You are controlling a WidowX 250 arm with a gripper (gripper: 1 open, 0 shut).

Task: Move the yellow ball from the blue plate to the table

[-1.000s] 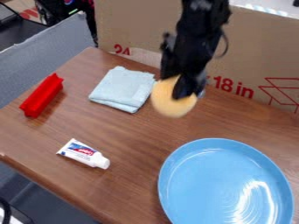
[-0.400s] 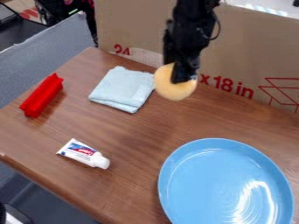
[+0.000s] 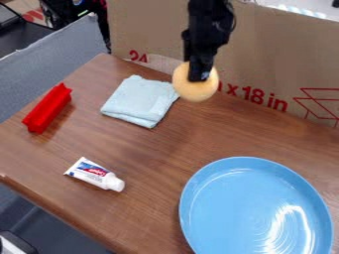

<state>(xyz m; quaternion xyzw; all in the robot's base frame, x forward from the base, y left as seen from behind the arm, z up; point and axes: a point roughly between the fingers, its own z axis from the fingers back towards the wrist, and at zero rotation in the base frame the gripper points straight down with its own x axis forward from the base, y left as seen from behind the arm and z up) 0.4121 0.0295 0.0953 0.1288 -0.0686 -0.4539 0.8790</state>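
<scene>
The yellow ball point(image 3: 196, 86) hangs in the air above the back of the table point(image 3: 146, 149), just right of the folded cloth. My gripper point(image 3: 199, 73) comes down from above and is shut on the ball, its dark fingers clamped over the ball's top. The blue plate point(image 3: 256, 208) lies empty at the front right of the table, well apart from the ball.
A folded pale-blue cloth point(image 3: 141, 99) lies left of the ball. A red object point(image 3: 48, 106) sits near the left edge and a small tube point(image 3: 97, 176) near the front. A cardboard box point(image 3: 284, 60) stands along the back.
My gripper has carried the ball up and toward the back of the table, a little to the left. The plate and other things have not moved.
</scene>
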